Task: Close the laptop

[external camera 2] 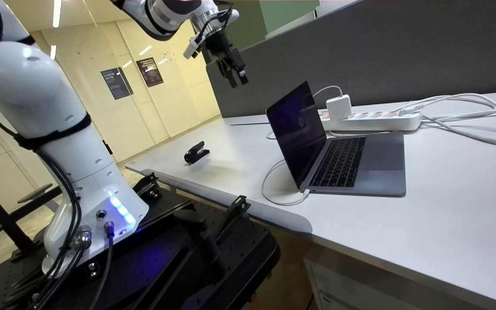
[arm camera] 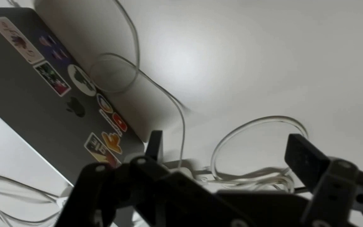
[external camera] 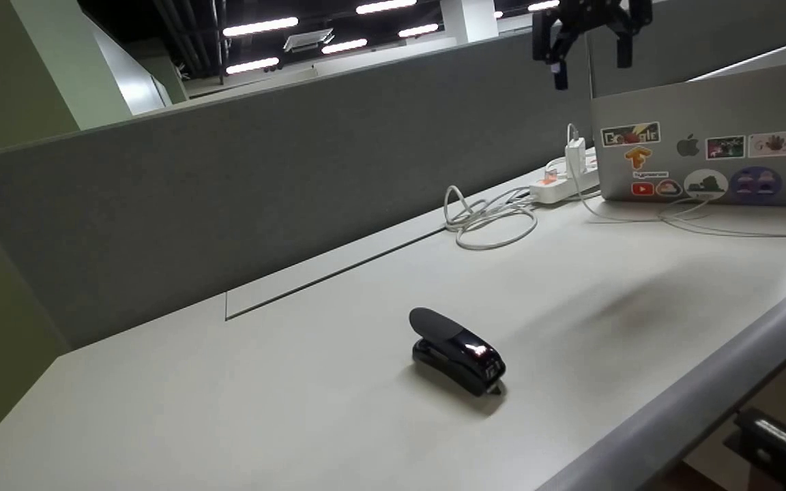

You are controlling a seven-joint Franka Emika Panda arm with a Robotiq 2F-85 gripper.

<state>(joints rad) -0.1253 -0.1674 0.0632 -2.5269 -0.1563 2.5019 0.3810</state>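
The laptop is thin and silver-grey and stands open on the white desk. Its stickered lid back (external camera: 696, 150) faces the camera in an exterior view. In an exterior view from its keyboard side, the dark screen (external camera 2: 297, 129) stands steeply up from the keyboard base (external camera 2: 379, 161). In the wrist view the laptop lid (arm camera: 52, 104) fills the left side, tilted. My gripper (external camera: 593, 67) is open and empty, in the air above the lid's top edge, on the lid's back side (external camera 2: 238, 79). In the wrist view its fingers (arm camera: 230, 146) are wide apart, the left one near the lid's corner.
A black stapler-like object (external camera: 458, 351) lies on the desk, away from the laptop's back. A white power strip (external camera 2: 373, 124) with a charger (external camera 2: 339, 107) stands by the grey partition (external camera: 284, 177). Loose white cables (external camera: 492, 218) lie beside it. A cable plugs into the laptop's side.
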